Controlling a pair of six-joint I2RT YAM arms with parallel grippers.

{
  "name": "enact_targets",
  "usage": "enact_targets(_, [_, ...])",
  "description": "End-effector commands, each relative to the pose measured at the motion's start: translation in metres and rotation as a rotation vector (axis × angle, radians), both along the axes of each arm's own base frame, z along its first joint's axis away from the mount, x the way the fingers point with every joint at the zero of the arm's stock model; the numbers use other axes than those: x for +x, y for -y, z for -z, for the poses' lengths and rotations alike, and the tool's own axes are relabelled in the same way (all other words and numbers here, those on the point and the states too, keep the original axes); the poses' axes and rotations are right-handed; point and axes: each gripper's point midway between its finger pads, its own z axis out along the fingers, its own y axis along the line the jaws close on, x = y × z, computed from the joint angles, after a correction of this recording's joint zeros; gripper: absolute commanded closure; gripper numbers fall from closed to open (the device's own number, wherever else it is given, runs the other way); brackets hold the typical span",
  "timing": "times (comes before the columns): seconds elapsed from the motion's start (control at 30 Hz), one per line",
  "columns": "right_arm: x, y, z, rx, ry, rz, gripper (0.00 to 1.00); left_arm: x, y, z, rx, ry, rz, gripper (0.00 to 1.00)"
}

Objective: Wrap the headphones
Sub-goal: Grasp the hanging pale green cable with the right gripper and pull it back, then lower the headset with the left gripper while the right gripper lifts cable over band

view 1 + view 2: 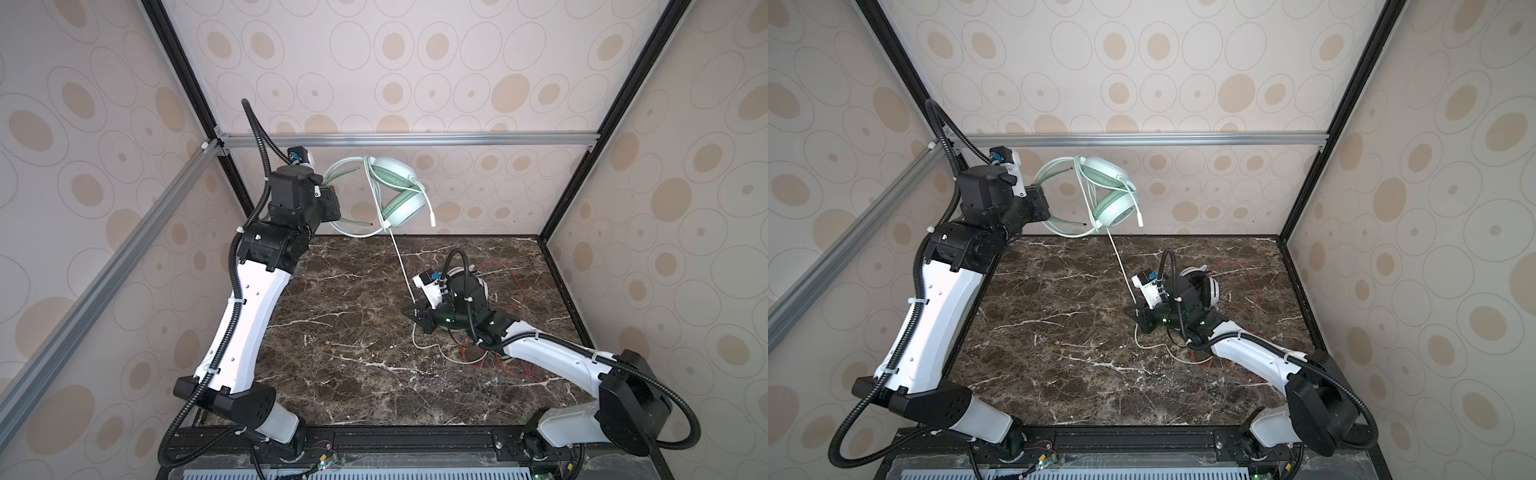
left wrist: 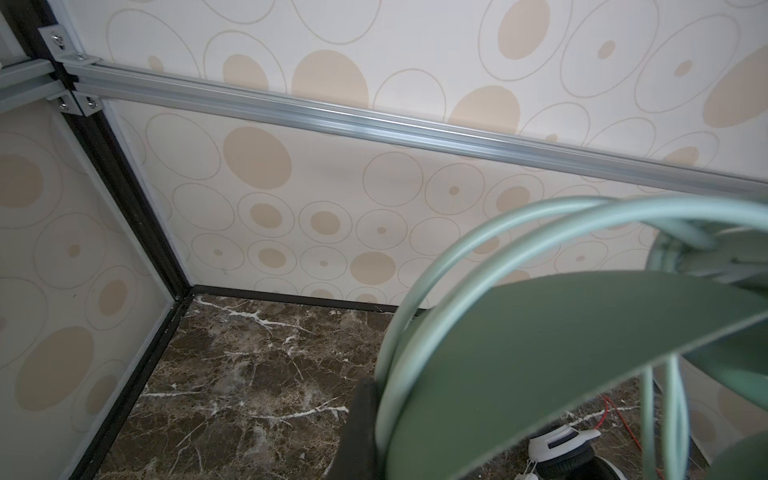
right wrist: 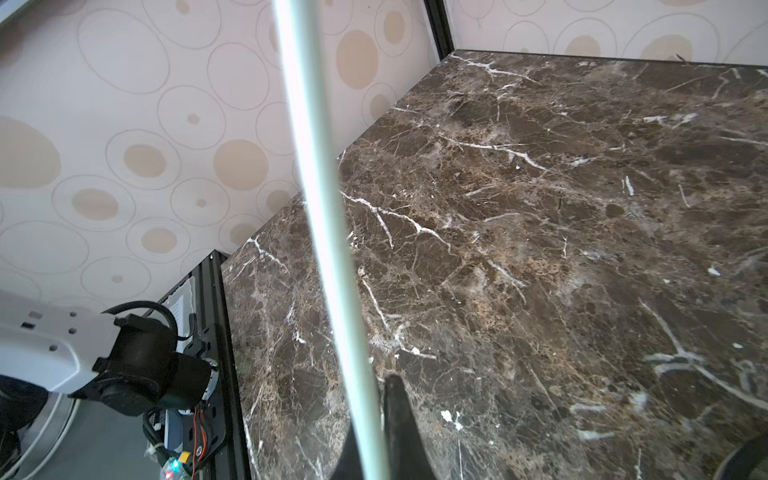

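Marble tabletop (image 1: 353, 332). Left gripper (image 1: 336, 210) clamped on headband of mint-green headphones (image 1: 399, 195), aloft near back wall (image 1: 478, 83). Right gripper (image 1: 412, 312) pinched tight on pale cable (image 1: 401, 266), low over table; white-and-black headphones (image 1: 1209, 286) lying beside right arm.

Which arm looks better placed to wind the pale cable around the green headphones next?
Probably the right: the right gripper pinches the taut cable, while the left gripper is busy holding the headphones aloft.

robot lab booth: aluminium frame (image 1: 407, 139), wallpapered panels (image 1: 415, 62), marble tabletop (image 1: 353, 353)
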Motion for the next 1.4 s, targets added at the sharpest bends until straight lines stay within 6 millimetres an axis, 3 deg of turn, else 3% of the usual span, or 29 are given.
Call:
enact_targets(0.0, [-0.021, 0.004, 0.026, -0.118, -0.037, -0.025, 1.00, 0.000, -0.021, -0.051, -0.095, 0.181, -0.086, 1.00])
enact_targets(0.6, [-0.065, -0.019, -0.010, -0.193, 0.070, -0.133, 1.00, 0.005, -0.044, -0.003, -0.079, 0.126, -0.177, 1.00])
enact_targets(0.93, [-0.088, -0.056, -0.030, -0.145, 0.104, -0.214, 1.00, 0.003, -0.054, 0.013, -0.095, 0.079, -0.220, 1.00])
enact_targets(1.17, [-0.097, -0.059, -0.042, -0.141, 0.131, -0.233, 1.00, 0.003, -0.057, 0.021, -0.088, 0.067, -0.228, 1.00])
enact_targets(1.37, [-0.094, -0.051, -0.071, -0.197, 0.214, -0.224, 1.00, 0.000, -0.064, 0.034, -0.019, 0.043, -0.251, 1.00])
